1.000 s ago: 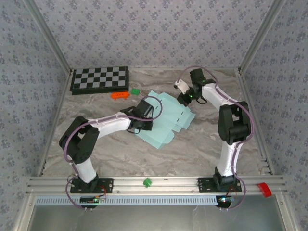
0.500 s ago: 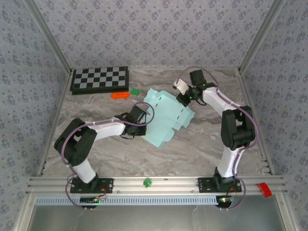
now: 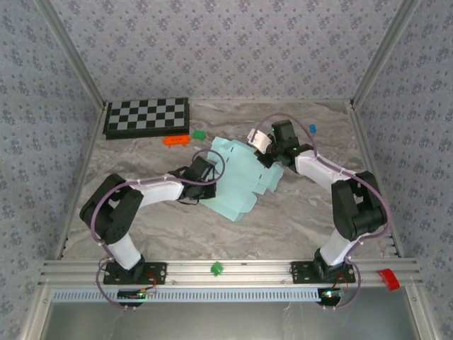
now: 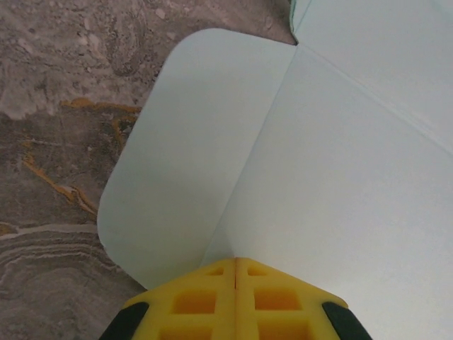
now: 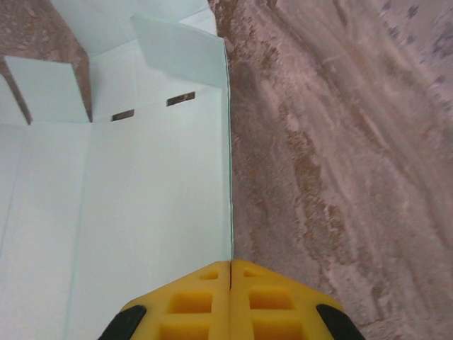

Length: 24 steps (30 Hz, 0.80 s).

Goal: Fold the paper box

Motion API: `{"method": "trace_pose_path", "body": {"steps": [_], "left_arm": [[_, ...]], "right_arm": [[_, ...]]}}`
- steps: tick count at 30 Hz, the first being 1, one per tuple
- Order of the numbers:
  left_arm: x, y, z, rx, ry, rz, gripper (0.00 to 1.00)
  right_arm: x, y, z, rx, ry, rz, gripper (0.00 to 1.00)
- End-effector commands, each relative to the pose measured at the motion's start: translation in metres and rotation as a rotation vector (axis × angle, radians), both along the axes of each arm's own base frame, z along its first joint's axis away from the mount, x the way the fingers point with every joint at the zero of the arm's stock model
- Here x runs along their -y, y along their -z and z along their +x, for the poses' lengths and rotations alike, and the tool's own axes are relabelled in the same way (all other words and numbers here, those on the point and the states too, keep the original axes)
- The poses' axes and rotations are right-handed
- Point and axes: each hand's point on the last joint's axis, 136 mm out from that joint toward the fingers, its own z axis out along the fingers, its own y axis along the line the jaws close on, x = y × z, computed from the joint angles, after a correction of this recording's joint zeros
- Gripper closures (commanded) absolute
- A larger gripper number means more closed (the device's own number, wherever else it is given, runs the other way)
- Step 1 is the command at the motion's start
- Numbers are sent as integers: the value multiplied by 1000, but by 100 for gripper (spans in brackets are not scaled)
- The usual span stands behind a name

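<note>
Now my left end effector (image 4: 235,260) clamps one edge of the box (image 3: 241,184), and my right end effector (image 5: 231,263) pinches the opposite edge.

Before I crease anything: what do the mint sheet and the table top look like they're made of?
The paper box looks like thin, matte card in pale mint. It has clean die-cut edges, a rounded flap, sharp score lines and no gloss. The table has a grey-brown veined surface like marble, either stone or a printed laminate; the pictures leave that open.
</note>
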Motion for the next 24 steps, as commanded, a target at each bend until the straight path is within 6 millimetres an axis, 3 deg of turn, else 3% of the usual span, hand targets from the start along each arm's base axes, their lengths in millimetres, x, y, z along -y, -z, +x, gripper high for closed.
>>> {"method": "trace_pose_path", "body": {"steps": [1, 10, 24], "left_arm": [[6, 4, 0, -18, -32, -52, 100], [15, 18, 1, -40, -60, -72, 100], [27, 16, 12, -18, -75, -96, 100]], "right_arm": [[0, -22, 10, 172, 16, -49, 100], [-11, -27, 3, 279, -2, -114, 100], [-30, -23, -15, 449, -50, -252, 100]]}}
